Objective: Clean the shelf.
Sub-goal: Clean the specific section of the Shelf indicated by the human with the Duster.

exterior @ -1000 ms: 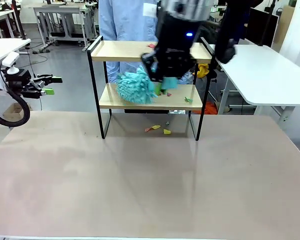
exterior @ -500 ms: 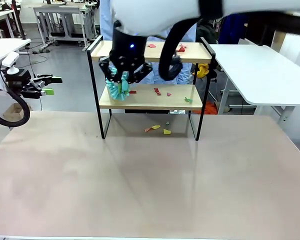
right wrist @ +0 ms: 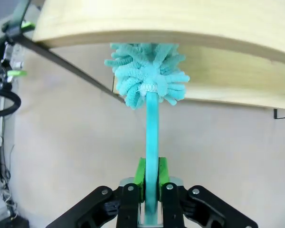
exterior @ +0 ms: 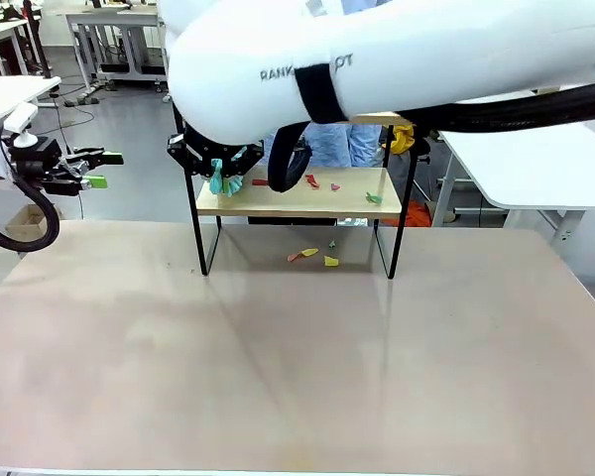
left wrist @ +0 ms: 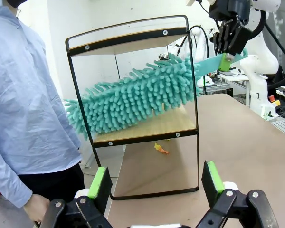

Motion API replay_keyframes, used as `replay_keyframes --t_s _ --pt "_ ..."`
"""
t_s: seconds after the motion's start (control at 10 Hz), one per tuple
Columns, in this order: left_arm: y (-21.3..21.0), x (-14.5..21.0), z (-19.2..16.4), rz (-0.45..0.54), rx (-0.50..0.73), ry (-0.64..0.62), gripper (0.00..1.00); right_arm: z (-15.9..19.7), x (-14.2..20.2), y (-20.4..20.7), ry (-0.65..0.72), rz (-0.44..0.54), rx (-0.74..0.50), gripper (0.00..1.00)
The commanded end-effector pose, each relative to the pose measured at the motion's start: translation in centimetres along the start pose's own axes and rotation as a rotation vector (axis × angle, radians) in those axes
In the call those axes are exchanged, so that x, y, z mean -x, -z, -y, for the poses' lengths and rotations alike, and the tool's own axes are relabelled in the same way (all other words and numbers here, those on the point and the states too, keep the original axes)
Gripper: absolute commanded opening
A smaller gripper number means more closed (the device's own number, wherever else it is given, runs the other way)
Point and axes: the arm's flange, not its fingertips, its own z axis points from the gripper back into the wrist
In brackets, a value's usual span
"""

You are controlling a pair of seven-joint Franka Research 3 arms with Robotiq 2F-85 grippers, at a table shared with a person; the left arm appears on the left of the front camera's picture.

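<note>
At the far edge of the table stands the shelf, with the right arm reaching across to its left end. Right claw is clamped tight on the flat handle of a teal duster. It grips near the handle's end, so the fluffy head can go between the two boards while the claw sits outside the frame. The head crosses the lower tier front to back, tilted, its tip poking out on the far side; it seems to brush the wood, which suits sweeping. Coloured scraps lie on that board right of the duster, and other bits sit on the table beneath, so the tier looks only partly cleaned. Left claw hangs wide open and empty, well off to the left, likely parked clear of the sweep. A person in a light blue shirt stands just behind the shelf
</note>
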Motion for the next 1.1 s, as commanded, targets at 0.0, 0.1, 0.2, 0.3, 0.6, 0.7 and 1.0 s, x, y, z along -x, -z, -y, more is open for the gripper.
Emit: replay_keyframes --t_s 0.0,0.1,0.2,0.3,0.6,0.7,1.0 --pt "0.0 -0.3 0.2 -0.007 0.007 0.008 1.0 -1.3 -0.1 0.4 0.053 0.029 0.043 0.13" --pt "0.0 -0.3 0.2 -0.007 0.007 0.008 1.0 -1.4 0.3 1.3 0.039 -0.007 0.033 0.13" --pt "0.0 -0.3 0.2 -0.007 0.007 0.008 1.0 -1.5 0.6 1.6 0.037 -0.009 0.025 0.13" --pt "0.0 -0.3 0.2 -0.007 0.007 0.008 1.0 -1.4 0.4 1.9 0.038 -0.053 0.0 0.13" --pt "0.0 -0.3 0.2 -0.007 0.007 0.008 1.0 -1.1 0.8 2.6 0.019 -0.044 0.016 0.13" --pt "0.0 -0.3 0.2 -0.007 0.007 0.008 1.0 -1.1 0.8 2.6 0.019 -0.044 0.016 0.13" --pt "0.0 -0.3 0.2 -0.007 0.007 0.008 1.0 -1.1 0.8 2.6 0.019 -0.044 0.016 0.13"
